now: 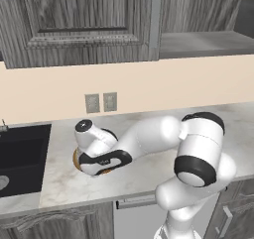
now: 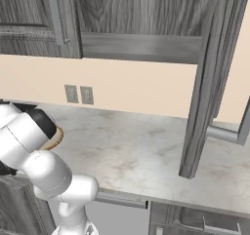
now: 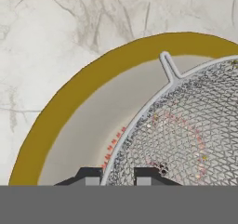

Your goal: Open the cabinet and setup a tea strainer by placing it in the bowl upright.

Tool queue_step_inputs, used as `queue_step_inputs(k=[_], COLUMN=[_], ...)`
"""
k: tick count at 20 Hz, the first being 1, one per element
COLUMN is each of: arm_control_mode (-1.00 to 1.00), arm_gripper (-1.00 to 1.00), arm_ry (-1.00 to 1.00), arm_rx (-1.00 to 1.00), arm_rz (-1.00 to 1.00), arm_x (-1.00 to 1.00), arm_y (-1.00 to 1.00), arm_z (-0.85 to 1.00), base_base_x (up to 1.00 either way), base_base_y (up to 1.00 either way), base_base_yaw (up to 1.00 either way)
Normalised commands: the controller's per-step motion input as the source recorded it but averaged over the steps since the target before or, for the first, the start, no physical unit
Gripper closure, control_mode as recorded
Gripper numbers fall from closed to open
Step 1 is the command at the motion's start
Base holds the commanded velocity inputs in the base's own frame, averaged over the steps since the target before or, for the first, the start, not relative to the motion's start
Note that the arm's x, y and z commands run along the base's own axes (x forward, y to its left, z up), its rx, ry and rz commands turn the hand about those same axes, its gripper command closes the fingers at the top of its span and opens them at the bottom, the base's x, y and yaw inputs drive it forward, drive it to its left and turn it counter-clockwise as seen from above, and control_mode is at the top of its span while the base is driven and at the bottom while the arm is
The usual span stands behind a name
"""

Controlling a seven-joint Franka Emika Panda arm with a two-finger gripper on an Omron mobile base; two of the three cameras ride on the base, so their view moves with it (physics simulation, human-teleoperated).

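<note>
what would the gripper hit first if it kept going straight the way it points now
Probably the strainer: the gripper is shut on its rim and the mesh lies right ahead. Just behind the mesh is the cream inside of the bowl. How much gap is left between mesh and bowl is unclear.

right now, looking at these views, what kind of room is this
A kitchen, rendered rather than real: a marble-look counter under grey wood wall cabinets, a black sink set in it, and a bowl holding a tea strainer.
</note>
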Motion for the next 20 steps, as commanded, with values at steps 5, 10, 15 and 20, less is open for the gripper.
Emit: queue_step_inputs(k=[5,10,15,20], arm_control_mode=[-1.0,-1.0,-1.0,-1.0], arm_gripper=[-1.0,-1.0,-1.0,-1.0], arm_ry=[0.01,0.0,0.0,0.04], arm_rx=[0.0,0.0,0.0,0.0], arm_rz=[0.0,0.0,0.0,0.0], arm_x=[0.0,0.0,-0.06,-0.07], arm_y=[0.0,0.0,0.0,0.0], arm_z=[0.0,0.0,0.03,0.34], base_base_x=[0.0,0.0,0.0,0.0], base_base_y=[0.0,0.0,0.0,0.0], base_base_yaw=[0.0,0.0,0.0,0.0])
